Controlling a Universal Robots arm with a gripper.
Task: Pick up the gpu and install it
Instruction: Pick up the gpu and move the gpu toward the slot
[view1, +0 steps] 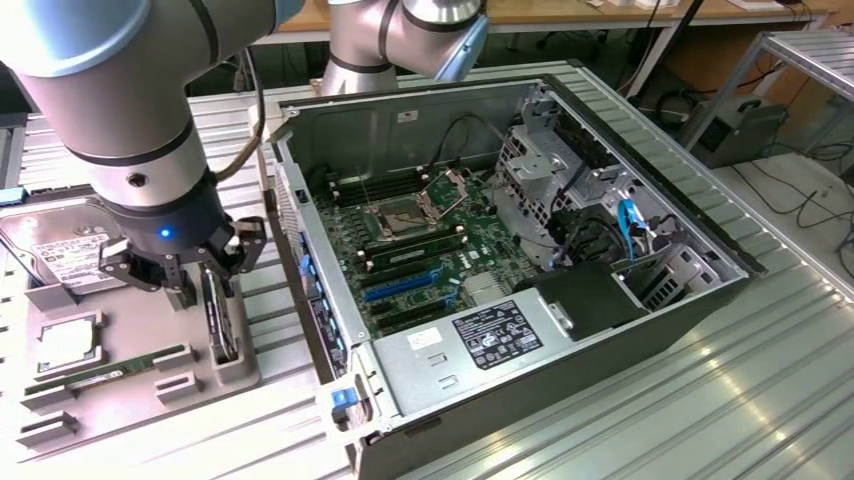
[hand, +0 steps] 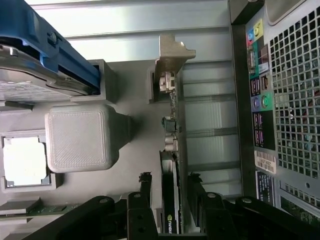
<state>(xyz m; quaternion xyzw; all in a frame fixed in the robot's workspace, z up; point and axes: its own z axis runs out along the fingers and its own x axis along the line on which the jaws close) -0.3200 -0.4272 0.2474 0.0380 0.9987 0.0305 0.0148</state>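
The gpu (view1: 222, 325) is seen standing on edge in the grey tray (view1: 134, 400) on the counter (view1: 747, 400), just beside the opened case (view1: 574, 390), on the exterior view's left. The tool (view1: 200, 285) is held right over it, fingers (hand: 146, 190) parted, one either side of the card; nothing is gripped.

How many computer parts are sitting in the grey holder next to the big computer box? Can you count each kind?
gpu: 1
hard drive: 1
RAM stick: 1
square silver chip: 1
Total: 4
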